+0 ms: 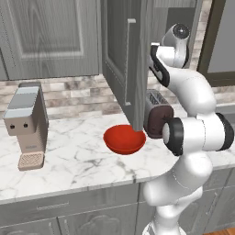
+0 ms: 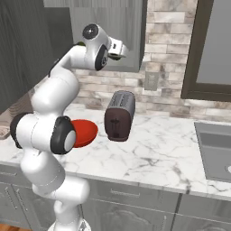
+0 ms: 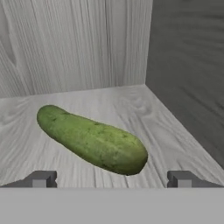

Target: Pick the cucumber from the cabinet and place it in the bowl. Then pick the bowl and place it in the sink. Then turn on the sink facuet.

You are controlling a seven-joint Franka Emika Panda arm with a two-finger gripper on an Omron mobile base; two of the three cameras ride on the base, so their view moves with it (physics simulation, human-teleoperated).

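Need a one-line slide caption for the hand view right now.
Open gripper faces the cucumber lying on the cabinet shelf, not yet grasped.

Kitchen: toaster [image 2: 120, 115], sink [image 2: 215, 149], marble counter [image 1: 82, 160]

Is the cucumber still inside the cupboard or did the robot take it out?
Inside. The cucumber lies on the cabinet shelf away from the back corner. The gripper is open, its fingertips apart in front of it, not touching.
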